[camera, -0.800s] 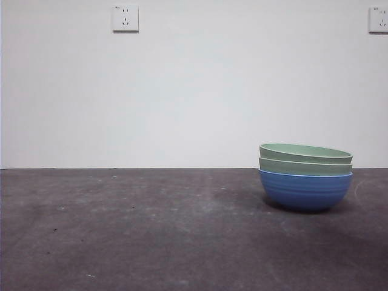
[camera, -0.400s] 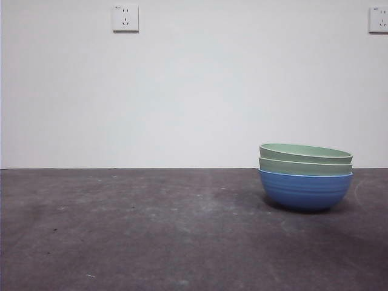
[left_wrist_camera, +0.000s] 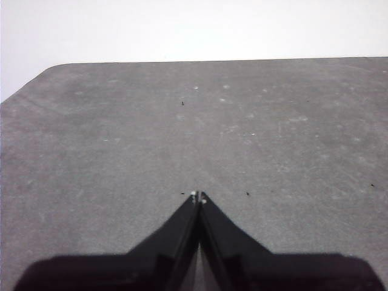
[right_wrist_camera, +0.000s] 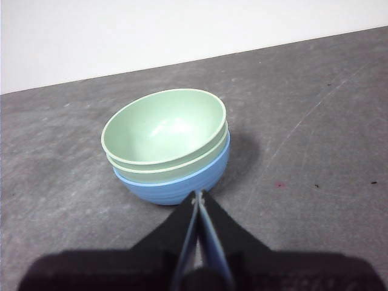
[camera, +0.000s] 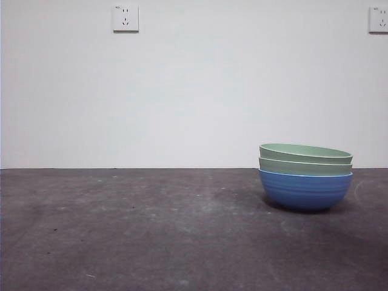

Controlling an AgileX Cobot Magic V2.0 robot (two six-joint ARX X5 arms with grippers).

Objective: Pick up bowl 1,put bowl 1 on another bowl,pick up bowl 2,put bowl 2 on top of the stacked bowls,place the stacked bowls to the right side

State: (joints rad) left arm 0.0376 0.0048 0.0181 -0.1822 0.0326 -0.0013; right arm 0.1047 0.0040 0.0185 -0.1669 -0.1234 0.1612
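While the stacked bowls (camera: 305, 176) sit on the bench (camera: 133, 230) (blue lowest), the right pincer (right_wrist_camera: 199, 195) hangs nearby, closed and empty; the left pincer (left_wrist_camera: 198, 196) is likewise closed.

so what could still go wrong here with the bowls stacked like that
The right pincer, jaws shut, sits just in front of the stacked bowls; a forward drift could nudge them.
The two green bowls nest loosely in the blue bowl, with the top green bowl slightly tilted, so a bump might shift it.
The left pincer is shut over bare table, posing little risk.
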